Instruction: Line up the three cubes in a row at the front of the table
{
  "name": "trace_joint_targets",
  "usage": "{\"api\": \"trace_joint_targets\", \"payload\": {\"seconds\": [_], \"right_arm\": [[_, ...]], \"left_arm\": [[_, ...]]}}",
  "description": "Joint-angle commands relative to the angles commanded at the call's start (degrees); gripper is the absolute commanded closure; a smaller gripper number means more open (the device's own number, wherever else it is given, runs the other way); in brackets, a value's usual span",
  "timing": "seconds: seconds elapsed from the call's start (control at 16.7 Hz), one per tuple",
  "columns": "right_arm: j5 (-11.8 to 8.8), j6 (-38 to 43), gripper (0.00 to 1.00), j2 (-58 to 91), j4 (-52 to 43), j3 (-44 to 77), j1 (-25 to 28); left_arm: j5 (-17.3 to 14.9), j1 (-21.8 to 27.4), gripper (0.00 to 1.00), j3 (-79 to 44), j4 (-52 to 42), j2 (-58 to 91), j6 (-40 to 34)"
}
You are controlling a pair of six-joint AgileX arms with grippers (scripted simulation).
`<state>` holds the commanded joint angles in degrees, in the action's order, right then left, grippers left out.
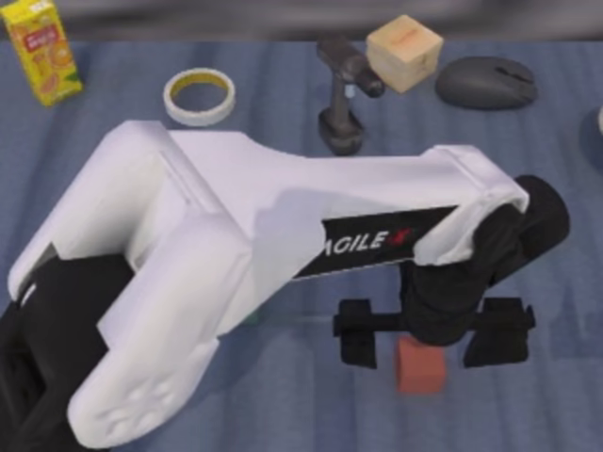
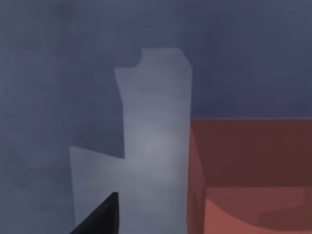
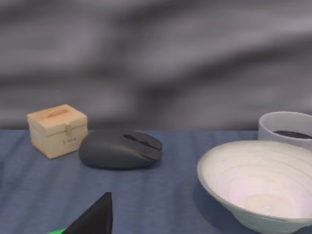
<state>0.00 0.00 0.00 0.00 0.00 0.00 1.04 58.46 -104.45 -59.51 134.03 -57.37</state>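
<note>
Red cube at bench front, right of centre, directly under left hand, fingers spread wide either side, not yet closed. Right hand unseen in top view; state unclear.

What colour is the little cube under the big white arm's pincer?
Matte red. The red cube sits on the table below the left pincer; the top view shows it best.

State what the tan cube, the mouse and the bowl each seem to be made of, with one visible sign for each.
Tan cube: probably wood, matte; pale tan faces with orange markings.
Mouse: likely plastic, dull dark grey; smooth moulded shell with a soft sheen.
Bowl: probably glazed ceramic; off-white, faint concentric rings and a gentle gloss inside.
</note>
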Motion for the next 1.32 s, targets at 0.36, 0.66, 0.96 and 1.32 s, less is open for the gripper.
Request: {"api": "trace_joint_targets", "payload": {"seconds": [0.36, 0.66, 0.96, 1.32], "right_arm": [[0.0, 0.0, 0.0, 0.0, 0.0, 0.0, 0.0], [0.0, 0.0, 0.0, 0.0, 0.0, 0.0, 0.0], [-0.05, -0.13, 0.0, 1.49, -1.07, 1.49, 0.27], [-0.02, -1.47, 0.0, 18.58, -11.94, 18.11, 2.39]], "left_arm": [[0.01, -0.43, 0.0, -7.02, -9.28, -1.77, -0.29], [0.04, -0.87, 0.0, -10.73, -13.85, -3.12, -0.31], [0.17, -1.47, 0.0, -8.97, -12.61, -4.63, 0.08], [0.87, -11.32, 0.0, 8.35, -1.76, -23.86, 4.09]]}}
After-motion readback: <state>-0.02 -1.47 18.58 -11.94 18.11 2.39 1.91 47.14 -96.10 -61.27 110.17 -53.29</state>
